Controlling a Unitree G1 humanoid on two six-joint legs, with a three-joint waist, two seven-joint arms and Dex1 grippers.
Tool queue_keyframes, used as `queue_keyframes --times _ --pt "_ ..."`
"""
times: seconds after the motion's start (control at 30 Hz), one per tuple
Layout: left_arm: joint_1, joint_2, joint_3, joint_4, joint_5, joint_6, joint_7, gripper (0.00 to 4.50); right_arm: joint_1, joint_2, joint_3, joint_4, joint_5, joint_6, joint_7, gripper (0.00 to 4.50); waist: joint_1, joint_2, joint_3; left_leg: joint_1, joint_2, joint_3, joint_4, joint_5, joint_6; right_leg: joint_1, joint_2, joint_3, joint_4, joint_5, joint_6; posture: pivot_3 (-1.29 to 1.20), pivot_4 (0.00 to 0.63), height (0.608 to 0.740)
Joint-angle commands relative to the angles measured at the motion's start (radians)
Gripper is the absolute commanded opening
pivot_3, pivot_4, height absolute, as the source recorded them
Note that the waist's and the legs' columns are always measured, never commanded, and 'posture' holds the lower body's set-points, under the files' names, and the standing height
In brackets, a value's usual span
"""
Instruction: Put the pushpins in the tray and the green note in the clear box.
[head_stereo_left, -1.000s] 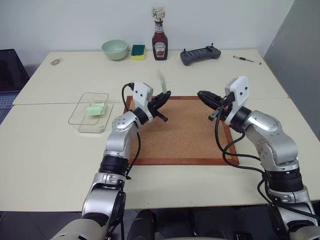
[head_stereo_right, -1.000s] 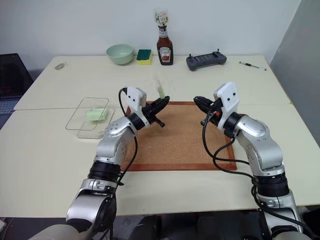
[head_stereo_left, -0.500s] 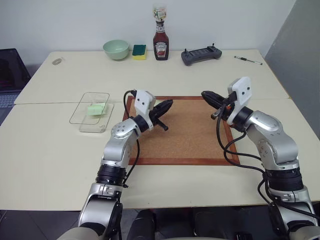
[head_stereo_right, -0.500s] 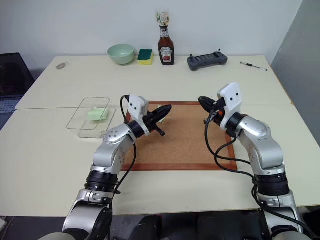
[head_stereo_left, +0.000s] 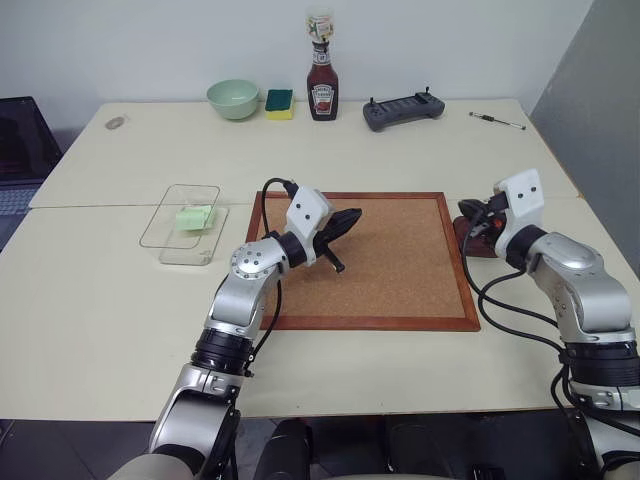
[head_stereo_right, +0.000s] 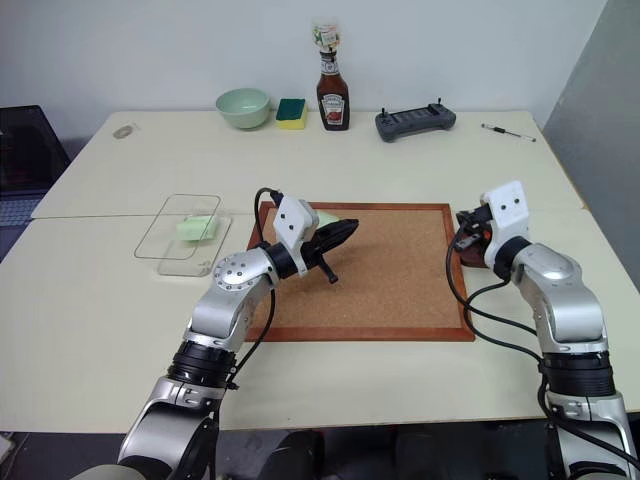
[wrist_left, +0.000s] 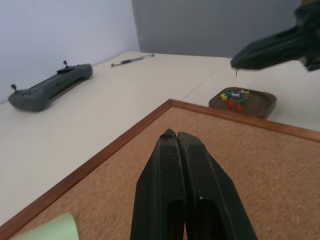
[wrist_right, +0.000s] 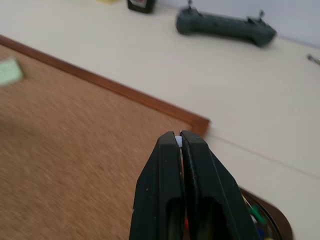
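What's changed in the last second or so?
The right gripper, shut on a pushpin, swung right off the cork board to above the tray. The green note, seen above the left gripper a second ago, now lies flat on the board. The left gripper stays shut and empty; the clear box is unmoved.

Red, yellow, blue pushpins (wrist_left: 234, 96) in dark reddish-brown tray (wrist_left: 264, 103); pale green note (wrist_left: 50, 231).

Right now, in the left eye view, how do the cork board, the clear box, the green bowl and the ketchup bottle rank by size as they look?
1. cork board
2. clear box
3. and 4. ketchup bottle and green bowl: they look about alike, and both stand farthest from the camera, so unranked.
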Motion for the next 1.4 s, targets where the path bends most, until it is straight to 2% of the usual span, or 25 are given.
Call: queue_keyframes --times 0.03,0.5,0.53,0.6,0.67,0.77,1.13,1.2,1.27,1.4 --pt "-0.024 0.014 -0.027 -0.093 -0.053 0.057 -0.077 0.08 -0.017 -0.038 0.004 0.028 -0.056 0.009 -0.018 0.00 -0.001 0.000 0.000 0.000 0.000 0.000 0.000 0.000 0.000 0.000 0.000 0.000 0.000 0.000 0.000 0.00 0.150 0.740" --pt "-0.018 0.026 -0.059 -0.138 -0.044 0.118 -0.099 0.08 -0.042 -0.039 0.019 0.140 -0.117 0.003 -0.015 0.00 0.000 0.000 0.000 0.000 0.000 0.000 0.000 0.000 0.000 0.000 0.000 0.000 0.000 0.000 0.000 0.00 0.150 0.740" --pt "-0.015 0.028 -0.059 -0.138 -0.038 0.117 -0.093 0.00 -0.045 -0.039 0.018 0.148 -0.119 0.001 -0.014 0.48 -0.001 0.000 0.000 0.000 0.000 0.000 0.000 0.000 0.000 0.000 0.000 0.000 0.000 0.000 0.000 0.00 0.150 0.740" --pt "-0.007 0.033 -0.054 -0.136 -0.031 0.114 -0.082 0.00 -0.051 -0.036 0.012 0.159 -0.111 0.003 -0.007 0.71 -0.001 0.000 0.000 0.000 0.000 0.000 0.000 0.000 0.000 0.000 0.000 0.000 0.000 0.000 0.000 0.00 0.150 0.740" --pt "-0.002 0.036 -0.051 -0.137 -0.030 0.113 -0.077 0.00 -0.054 -0.036 0.011 0.163 -0.109 0.002 -0.004 1.19 0.000 0.000 0.000 0.000 0.000 0.000 0.000 0.000 0.000 0.000 0.000 0.000 0.000 0.000 0.000 0.00 0.150 0.740" --pt "0.004 0.039 -0.048 -0.140 -0.029 0.112 -0.066 0.00 -0.059 -0.035 0.009 0.168 -0.107 -0.002 -0.002 1.68 0.000 0.000 0.000 0.000 0.000 0.000 0.000 0.000 0.000 0.001 0.000 0.000 -0.001 0.000 0.000 0.00 0.150 0.740" --pt "0.001 0.047 -0.020 -0.130 -0.024 0.123 0.002 0.00 -0.053 -0.053 -0.034 0.098 -0.068 0.047 0.022 4.17 0.001 0.000 0.000 0.000 0.000 0.000 0.000 0.000 0.000 0.001 0.000 0.000 0.000 0.000 0.000 0.00 0.150 0.740" --pt "0.000 0.052 -0.012 -0.127 -0.022 0.124 0.019 0.00 -0.054 -0.059 -0.038 0.083 -0.063 0.052 0.032 4.44 0.000 0.000 0.000 0.000 0.000 0.000 0.000 0.000 0.000 0.000 0.000 0.000 0.000 0.000 0.000 0.00 0.150 0.740" --pt "-0.004 0.057 0.002 -0.122 -0.014 0.131 0.046 0.00 -0.059 -0.066 -0.041 0.069 -0.046 0.046 0.059 4.47 0.000 0.000 0.000 0.000 0.000 0.000 0.000 0.000 0.000 0.001 0.000 0.000 0.000 0.000 0.000 0.00 0.150 0.740" --pt "-0.016 0.069 0.051 -0.097 -0.006 0.172 0.112 0.00 -0.070 -0.063 -0.027 -0.035 0.087 0.084 0.218 4.47 -0.001 0.000 0.000 0.000 0.000 0.000 0.000 0.000 0.000 0.001 0.000 0.000 0.000 0.000 0.000 0.00 0.150 0.740"
